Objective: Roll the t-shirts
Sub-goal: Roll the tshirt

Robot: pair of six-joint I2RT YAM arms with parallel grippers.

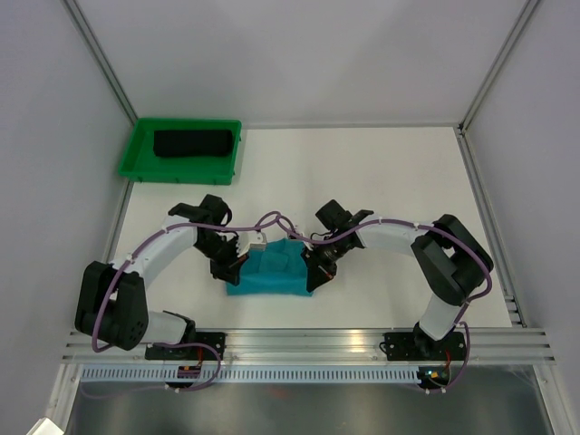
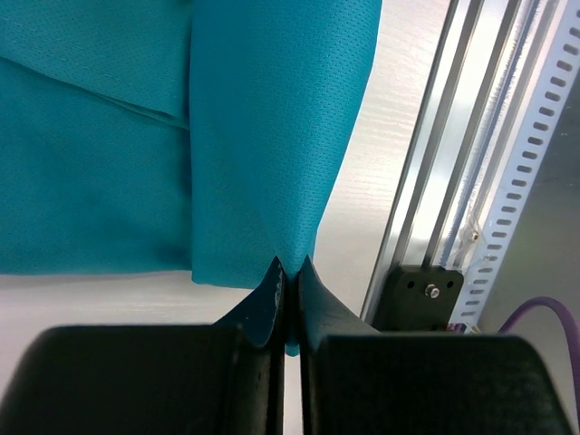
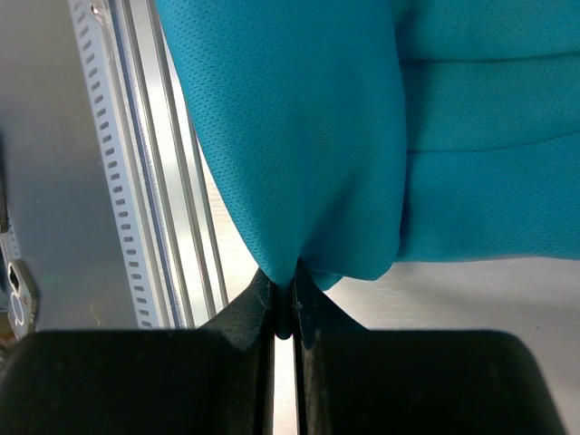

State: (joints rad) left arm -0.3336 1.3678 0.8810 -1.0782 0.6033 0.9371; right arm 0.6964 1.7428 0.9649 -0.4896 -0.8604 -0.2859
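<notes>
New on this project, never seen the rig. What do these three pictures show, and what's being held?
A robot left arm and right arm are bolted at the near edge of a table. One picture is from a fixed overhead camera; the other two are from a camera on each wrist. Between the arms lies a partly folded teal t-shirt. A green tray at the far left holds a dark roll. The left fingers and the right fingers are each shut on a pinch of its cloth.
</notes>
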